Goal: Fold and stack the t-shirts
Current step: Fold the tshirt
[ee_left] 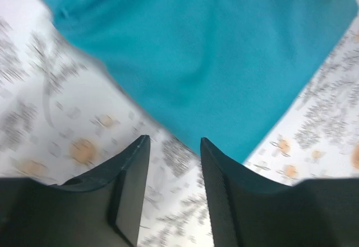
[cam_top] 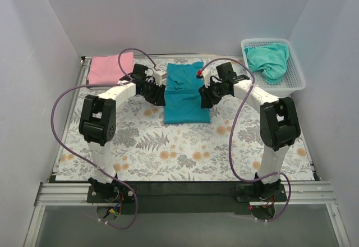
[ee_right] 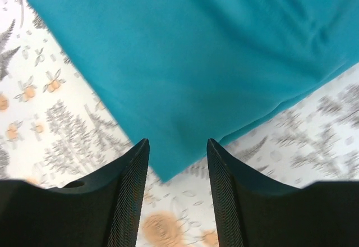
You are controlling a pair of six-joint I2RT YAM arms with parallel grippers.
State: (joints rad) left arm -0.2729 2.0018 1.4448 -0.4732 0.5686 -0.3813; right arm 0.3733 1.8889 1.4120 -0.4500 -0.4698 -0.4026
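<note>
The deep teal-blue t-shirt (cam_top: pixel 186 92) lies flat, folded into a long rectangle, at the back middle of the table; it also shows in the left wrist view (ee_left: pixel 213 50) and the right wrist view (ee_right: pixel 196 56). My left gripper (cam_top: pixel 160 96) (ee_left: pixel 175 146) is open and empty, hovering at the shirt's left edge. My right gripper (cam_top: pixel 206 97) (ee_right: pixel 178 146) is open and empty over the shirt's right edge, one corner lying between its fingers. The pink t-shirt (cam_top: pixel 105 69) lies folded at the back left. The aqua-green t-shirt (cam_top: pixel 269 60) is crumpled in the basket.
The white mesh basket (cam_top: pixel 298 76) stands at the back right on the table. The grey floral covering (cam_top: pixel 185 151) spreads over the table. White walls close in on three sides. Purple cables loop off both arms.
</note>
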